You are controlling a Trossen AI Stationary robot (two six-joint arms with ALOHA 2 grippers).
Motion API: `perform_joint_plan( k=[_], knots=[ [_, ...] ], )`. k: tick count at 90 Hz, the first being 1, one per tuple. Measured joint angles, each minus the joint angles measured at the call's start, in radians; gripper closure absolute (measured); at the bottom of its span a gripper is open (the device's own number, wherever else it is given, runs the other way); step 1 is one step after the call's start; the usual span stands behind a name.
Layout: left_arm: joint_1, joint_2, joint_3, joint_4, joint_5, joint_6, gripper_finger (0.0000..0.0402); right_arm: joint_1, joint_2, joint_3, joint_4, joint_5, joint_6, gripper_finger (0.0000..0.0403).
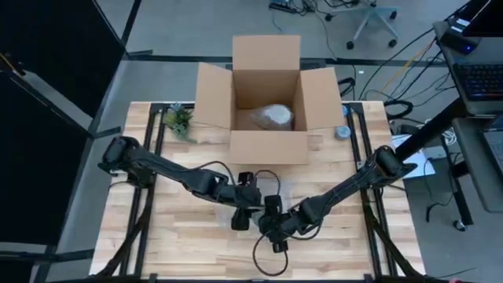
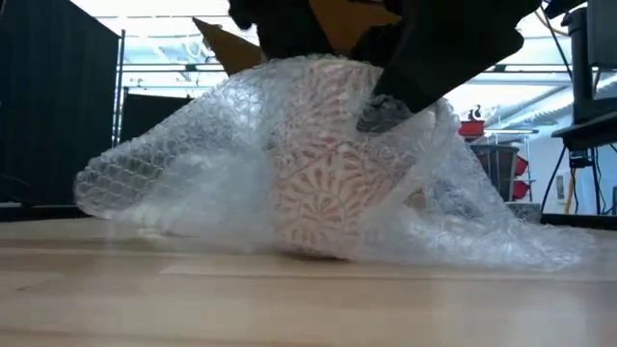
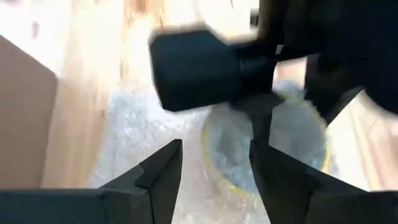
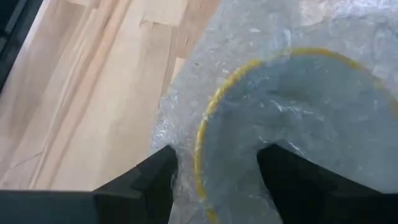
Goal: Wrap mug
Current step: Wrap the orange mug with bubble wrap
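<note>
A mug (image 2: 323,183) with a pink pattern and a yellow rim (image 4: 208,118) stands upright on the wooden table, its base on a sheet of bubble wrap (image 2: 174,169) that is drawn up around it and over its mouth. My right gripper (image 4: 214,180) is open, right above the mug, with its fingers on either side of the rim. My left gripper (image 3: 214,168) is open beside it, just over the mug's mouth (image 3: 280,143), and I see nothing between its fingers. In the high view both grippers (image 1: 242,214) (image 1: 273,211) meet at the table's middle. My right gripper comes from above, pointing down, astride the mug's wrapped rim (image 4: 200,155). One finger (image 4: 298,180) stands inside the mouth on the bubble wrap that dips into it, and the other (image 4: 152,180) is outside the wall. The mug stays upright on the table.
An open cardboard box (image 1: 267,98) stands at the table's far middle with a wrapped bundle (image 1: 267,118) inside. A small plant (image 1: 179,119) is at the far left and a tape roll (image 1: 343,132) at the far right. Bare wood lies toward the near edge.
</note>
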Motion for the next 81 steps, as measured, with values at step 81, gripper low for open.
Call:
perform_joint_plan(
  k=[81],
  knots=[
    [-0.124, 0.077, -0.117, 0.266, 0.043, 0.26, 0.0226, -0.001, 0.0, 0.0, -0.012, 0.0, 0.003, 0.0202]
  ],
)
